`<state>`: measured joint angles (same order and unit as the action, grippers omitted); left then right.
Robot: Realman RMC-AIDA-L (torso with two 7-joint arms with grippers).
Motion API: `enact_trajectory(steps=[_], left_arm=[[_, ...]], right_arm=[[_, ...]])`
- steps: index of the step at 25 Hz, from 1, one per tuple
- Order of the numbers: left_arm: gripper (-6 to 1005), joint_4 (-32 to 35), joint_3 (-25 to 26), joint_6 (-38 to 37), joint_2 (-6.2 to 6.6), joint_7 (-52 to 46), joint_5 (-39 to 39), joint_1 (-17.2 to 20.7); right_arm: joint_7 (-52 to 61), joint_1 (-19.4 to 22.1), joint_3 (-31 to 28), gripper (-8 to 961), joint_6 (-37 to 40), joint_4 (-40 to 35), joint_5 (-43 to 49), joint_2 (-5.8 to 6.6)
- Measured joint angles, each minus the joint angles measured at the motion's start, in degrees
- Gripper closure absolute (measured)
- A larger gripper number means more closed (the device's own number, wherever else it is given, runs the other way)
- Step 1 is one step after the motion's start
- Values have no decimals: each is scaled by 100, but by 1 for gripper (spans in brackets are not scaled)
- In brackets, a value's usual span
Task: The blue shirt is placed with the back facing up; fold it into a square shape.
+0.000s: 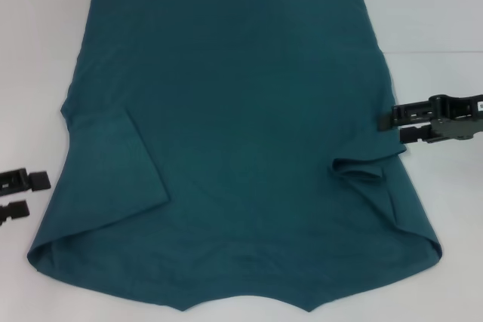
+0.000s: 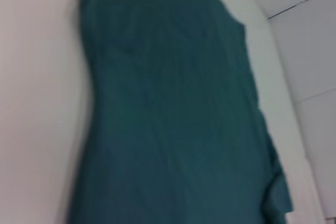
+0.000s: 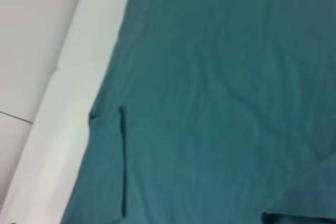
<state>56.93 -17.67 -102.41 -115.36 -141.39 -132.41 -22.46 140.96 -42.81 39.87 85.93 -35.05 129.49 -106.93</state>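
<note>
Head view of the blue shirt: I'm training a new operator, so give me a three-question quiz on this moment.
1. True or false: both sleeves of the blue shirt are folded in over its body.
2. Which gripper is closer to the shirt's edge? A) left gripper B) right gripper
3. Fill in: the shirt lies on a ____ table.

Key: 1 true; 2 B, at the shirt's right edge, jaws open, while the left sits off the cloth near the left border; 3 white.
</note>
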Motion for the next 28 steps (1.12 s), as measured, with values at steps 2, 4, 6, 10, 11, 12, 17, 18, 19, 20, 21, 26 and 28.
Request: enact_trajectory(steps=[2, 4, 6, 10, 11, 12, 17, 18, 19, 20, 21, 26, 28], left_arm=[[113, -2, 13, -6, 1, -12, -183, 5], [113, -23, 16, -12, 2, 11, -380, 11], [113, -49, 15, 14, 3, 19, -560, 16], [113, -145, -6, 166, -23, 0, -710, 30], [113, -193, -6, 231, -26, -15, -713, 35], [113, -253, -3, 324, -27, -38, -729, 39], [112, -495, 5, 683, -30, -161, -872, 47], [112, -517, 4, 716, -30, -179, -892, 47], [112, -523, 5, 745, -31, -203, -915, 48], [112, -524, 8, 776, -31, -225, -937, 48], [112, -524, 10, 797, -31, -241, -950, 48], [112, -531, -5, 960, -55, -331, -968, 48], [112, -551, -10, 990, -62, -369, -977, 41]], right_arm=[[-32, 16, -2, 102, 28, -3, -51, -22], [-58, 33, -4, 103, 34, -25, -62, -35], [-91, 43, -5, 103, 19, -34, -65, -45], [-110, 70, -88, 103, -3, -37, -74, -90], [-110, 78, -108, 103, -4, -37, -74, -97], [-110, 91, -124, 103, -4, -37, -75, -104], [-112, 129, -218, 102, -7, -37, -74, -109], [-112, 129, -218, 102, -7, -37, -74, -109], [-112, 131, -231, 102, -7, -37, -74, -109], [-112, 132, -246, 102, -5, -37, -74, -109], [-112, 133, -261, 102, 1, -37, -75, -109], [-113, 144, -277, 103, 27, -35, -74, -109], [-113, 167, -279, 102, 30, -36, -74, -104]])
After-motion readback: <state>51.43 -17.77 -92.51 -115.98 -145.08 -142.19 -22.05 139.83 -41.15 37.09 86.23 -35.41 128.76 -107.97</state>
